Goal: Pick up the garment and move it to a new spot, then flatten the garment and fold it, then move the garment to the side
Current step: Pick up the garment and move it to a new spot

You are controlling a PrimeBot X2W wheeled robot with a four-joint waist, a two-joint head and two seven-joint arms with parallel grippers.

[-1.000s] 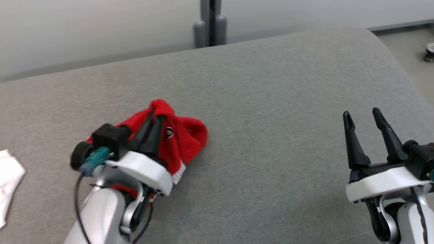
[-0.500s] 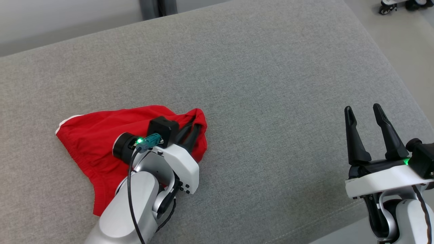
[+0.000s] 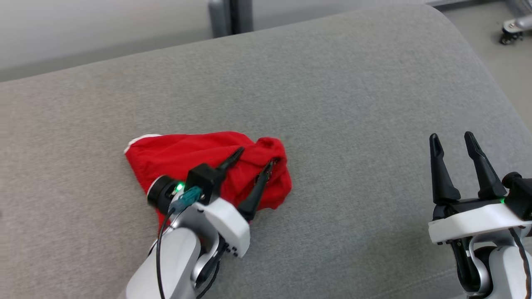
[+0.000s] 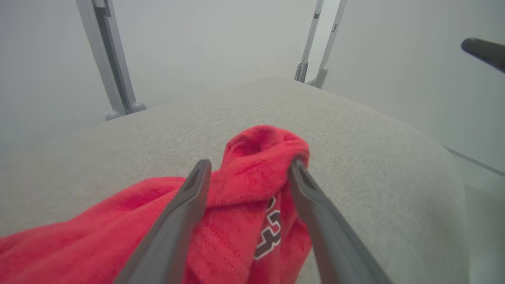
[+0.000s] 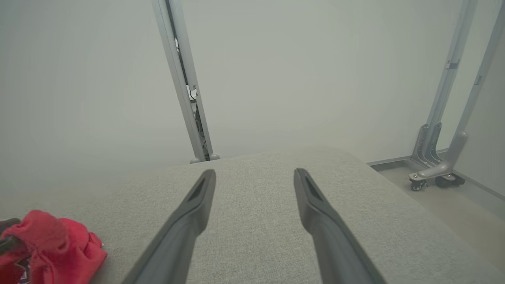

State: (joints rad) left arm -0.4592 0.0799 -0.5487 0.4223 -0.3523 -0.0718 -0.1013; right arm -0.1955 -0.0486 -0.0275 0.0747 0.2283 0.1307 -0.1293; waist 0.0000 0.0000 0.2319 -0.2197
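Note:
The red garment (image 3: 187,151) lies partly spread on the grey cushion (image 3: 332,104), with white trim at its left corner and a bunched fold at its right end. My left gripper (image 3: 257,155) stands open over that fold, one finger on each side of it. In the left wrist view the garment (image 4: 252,146) rises as a hump between the open left gripper (image 4: 250,163), and a dark-and-white print shows lower down. My right gripper (image 3: 452,137) hangs open and empty over the cushion's right part, well away from the cloth. In the right wrist view the right gripper (image 5: 254,173) is above bare cushion, with the garment (image 5: 51,240) at the lower left.
A grey metal post (image 3: 228,16) stands behind the cushion's far edge. The cushion rounds off at the right, with pale floor and a castor wheel (image 3: 509,35) beyond it. A frame on castors (image 5: 434,173) stands on the floor at the right.
My left gripper has opened and let go of the garment's bunched end. Before that it dragged the heaped cloth out into a flatter shape. The head camera has shifted; the right gripper stayed open.

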